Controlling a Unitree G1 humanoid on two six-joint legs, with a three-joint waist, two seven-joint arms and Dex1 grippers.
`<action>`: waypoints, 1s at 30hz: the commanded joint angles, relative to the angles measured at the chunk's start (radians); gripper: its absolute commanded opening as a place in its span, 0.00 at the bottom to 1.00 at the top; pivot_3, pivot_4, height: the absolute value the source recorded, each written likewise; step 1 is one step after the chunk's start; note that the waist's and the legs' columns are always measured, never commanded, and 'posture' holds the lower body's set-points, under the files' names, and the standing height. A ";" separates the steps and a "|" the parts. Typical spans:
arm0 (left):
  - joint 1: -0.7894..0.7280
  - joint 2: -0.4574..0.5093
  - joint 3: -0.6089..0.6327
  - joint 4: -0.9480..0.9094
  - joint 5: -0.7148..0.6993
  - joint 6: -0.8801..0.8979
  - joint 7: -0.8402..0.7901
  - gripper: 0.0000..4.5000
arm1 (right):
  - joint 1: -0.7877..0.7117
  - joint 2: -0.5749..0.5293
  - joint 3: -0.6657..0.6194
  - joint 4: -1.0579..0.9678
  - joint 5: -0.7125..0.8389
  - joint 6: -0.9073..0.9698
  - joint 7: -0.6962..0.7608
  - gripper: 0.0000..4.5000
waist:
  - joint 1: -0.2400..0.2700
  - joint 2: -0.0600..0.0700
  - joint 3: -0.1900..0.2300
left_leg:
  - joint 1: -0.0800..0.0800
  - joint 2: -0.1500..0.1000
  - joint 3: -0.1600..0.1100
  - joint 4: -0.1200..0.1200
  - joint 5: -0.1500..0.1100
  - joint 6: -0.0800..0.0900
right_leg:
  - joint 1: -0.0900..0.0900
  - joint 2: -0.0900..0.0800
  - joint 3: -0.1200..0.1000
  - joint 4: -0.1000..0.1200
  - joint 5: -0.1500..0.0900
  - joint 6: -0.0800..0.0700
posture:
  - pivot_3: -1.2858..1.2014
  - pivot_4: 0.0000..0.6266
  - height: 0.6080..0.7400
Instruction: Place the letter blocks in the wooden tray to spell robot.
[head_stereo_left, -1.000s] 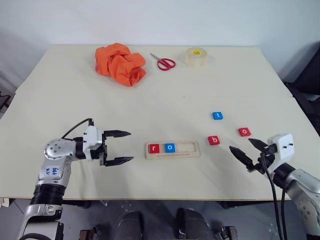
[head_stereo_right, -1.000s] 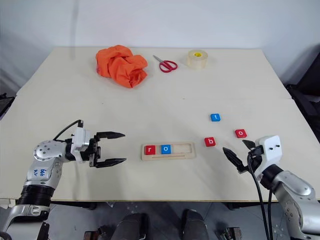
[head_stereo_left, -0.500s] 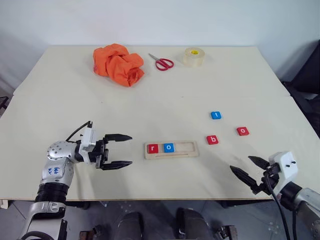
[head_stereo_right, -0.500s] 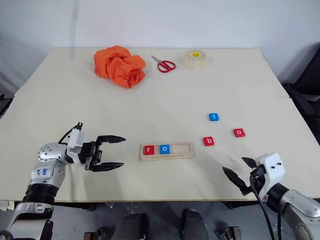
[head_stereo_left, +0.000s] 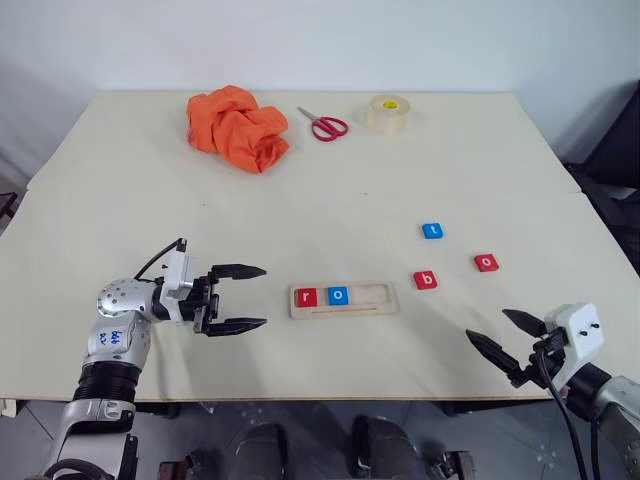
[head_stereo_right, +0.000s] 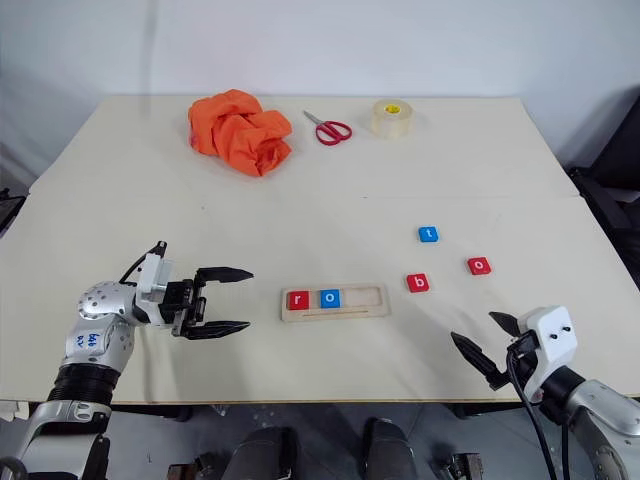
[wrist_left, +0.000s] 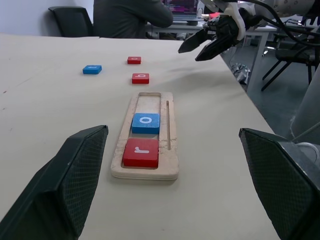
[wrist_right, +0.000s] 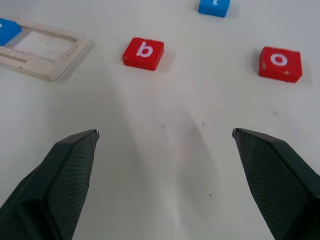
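Note:
The wooden tray (head_stereo_left: 344, 299) lies near the table's front middle, with a red r block (head_stereo_left: 306, 297) and a blue o block (head_stereo_left: 338, 295) in its left end. To its right on the table lie a red b block (head_stereo_left: 425, 280), a red o block (head_stereo_left: 485, 263) and a blue t block (head_stereo_left: 431, 231). My left gripper (head_stereo_left: 244, 298) hovers open just left of the tray, pointing at it, nothing between its fingers. My right gripper (head_stereo_left: 505, 338) is open and empty at the front right edge, short of the b and o blocks (wrist_right: 144, 53).
At the back of the table lie a crumpled orange cloth (head_stereo_left: 238, 127), red-handled scissors (head_stereo_left: 324, 124) and a roll of tape (head_stereo_left: 388, 113). The table's front edge runs just below both grippers. A seated person and chairs (wrist_left: 131, 17) show beyond the table's right side.
My right gripper has drawn back toward the front edge, away from the b and o blocks. The left gripper stays beside the tray. All blocks lie where they were.

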 joint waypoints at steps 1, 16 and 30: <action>-0.012 -0.003 0.010 -0.030 -0.022 0.001 -0.032 0.99 | -0.075 0.029 0.001 -0.008 0.010 0.019 -0.075 1.00 | -0.002 0.000 0.000 | 0.000 0.000 0.000 0.000 0.000 0.000 | 0.000 0.000 0.000 0.000 0.000 0.000 | 0.52 0.24 1.00; 0.088 -0.023 0.035 -0.155 -0.031 0.015 0.039 0.99 | -0.537 0.167 0.311 0.077 -0.086 0.375 -0.402 1.00 | -0.004 0.000 0.000 | -0.003 0.001 0.001 0.000 -0.001 0.001 | -0.003 0.000 0.000 0.001 0.000 -0.001 | 0.52 0.24 1.00; 0.174 -0.005 0.078 -0.239 -0.041 0.038 0.073 0.99 | -0.509 0.202 0.331 -0.023 -0.154 0.491 -0.505 1.00 | -0.003 0.000 0.000 | -0.011 0.000 0.000 0.003 -0.002 0.002 | -0.009 0.000 0.000 0.001 0.000 0.000 | 0.52 0.24 1.00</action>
